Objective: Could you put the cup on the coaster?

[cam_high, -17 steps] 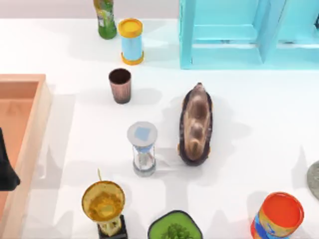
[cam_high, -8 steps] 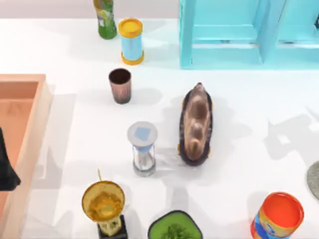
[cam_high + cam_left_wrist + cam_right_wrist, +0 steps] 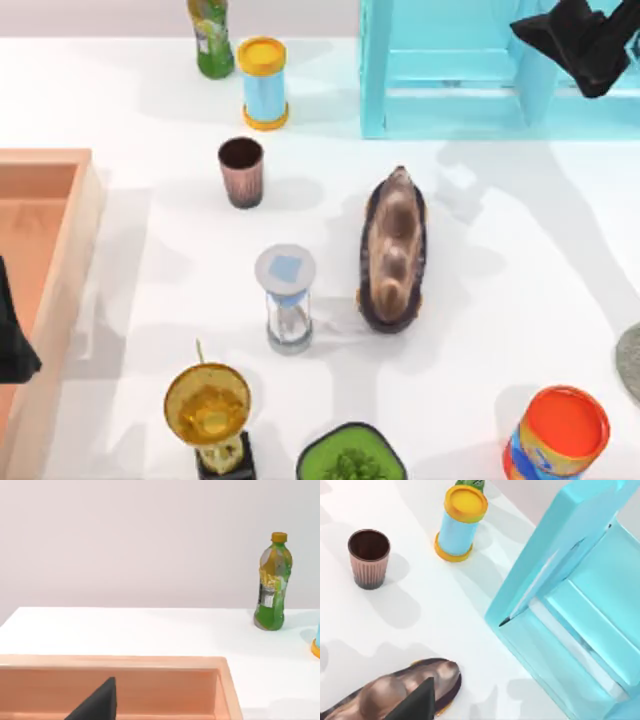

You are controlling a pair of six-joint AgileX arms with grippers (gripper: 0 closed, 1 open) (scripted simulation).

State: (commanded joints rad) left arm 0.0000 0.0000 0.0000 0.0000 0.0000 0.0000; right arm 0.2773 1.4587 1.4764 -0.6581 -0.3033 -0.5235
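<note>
Cup (image 3: pixel 241 171) upright on my counter (image 3: pixel 520 260), left of centre, near a blue canister (image 3: pixel 263 82); coaster (image 3: pixel 630 362) far off at the right edge. My right pincer (image 3: pixel 580 40) hangs over the turquoise shelf (image 3: pixel 450 100); left pincer (image 3: pixel 12 335) sits above the wooden tray (image 3: pixel 70 250). I cannot tell either's opening.

Upright cup (image 3: pixel 368 557) near blue cylinder (image 3: pixel 458 523), beside turquoise shelf (image 3: pixel 570 605).

Right claw (image 3: pixel 585 45) raised — left claw (image 3: pixel 12 335) low.

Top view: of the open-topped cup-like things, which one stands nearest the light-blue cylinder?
The cup, coppery-brown and ribbed, just below the light-blue cylinder; the gold trophy goblet stands at the bottom edge.
</note>
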